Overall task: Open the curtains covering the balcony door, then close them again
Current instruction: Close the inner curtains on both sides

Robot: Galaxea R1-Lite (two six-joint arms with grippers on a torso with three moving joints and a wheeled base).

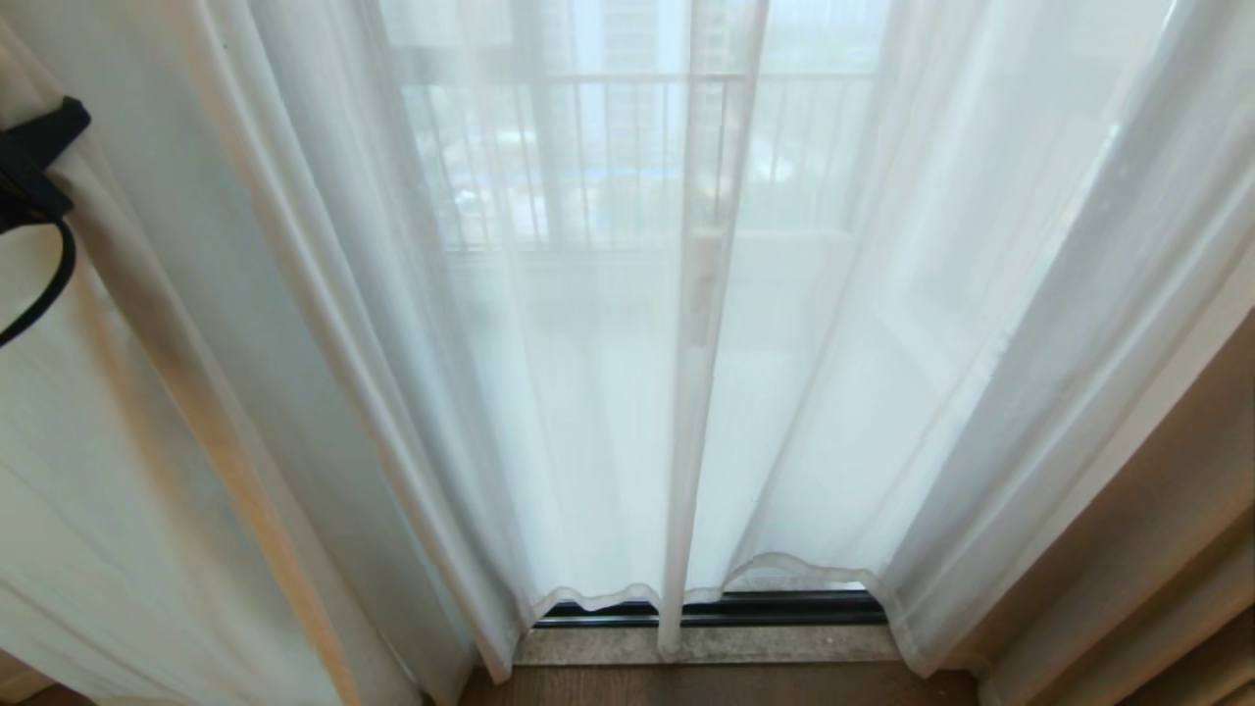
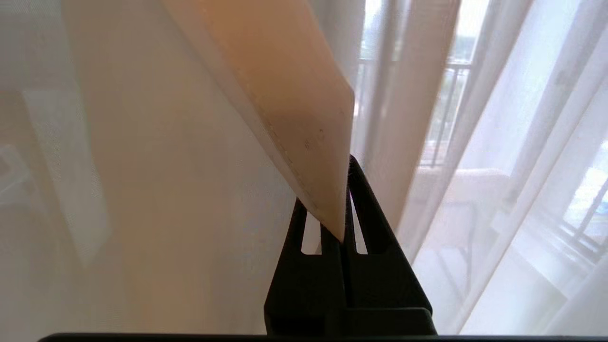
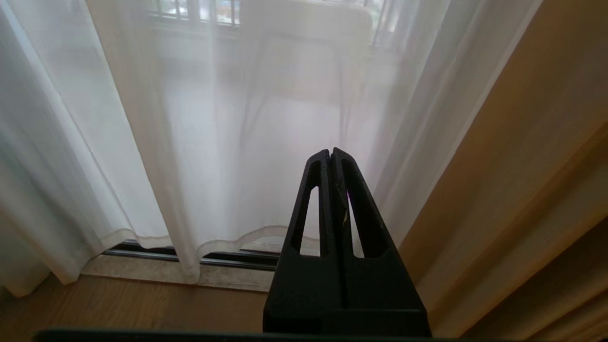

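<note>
Left gripper point(image 2: 343, 228) is clamped on a fold of the curtains point(image 2: 304, 118). Right gripper point(image 3: 331, 154) is fully closed, holding nothing, near the curtains.

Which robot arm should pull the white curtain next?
Left. The left claw is already shut on a fold of the curtains, up at the left side. The right claw is shut on nothing, pointing low toward the curtain's bottom hem.
</note>
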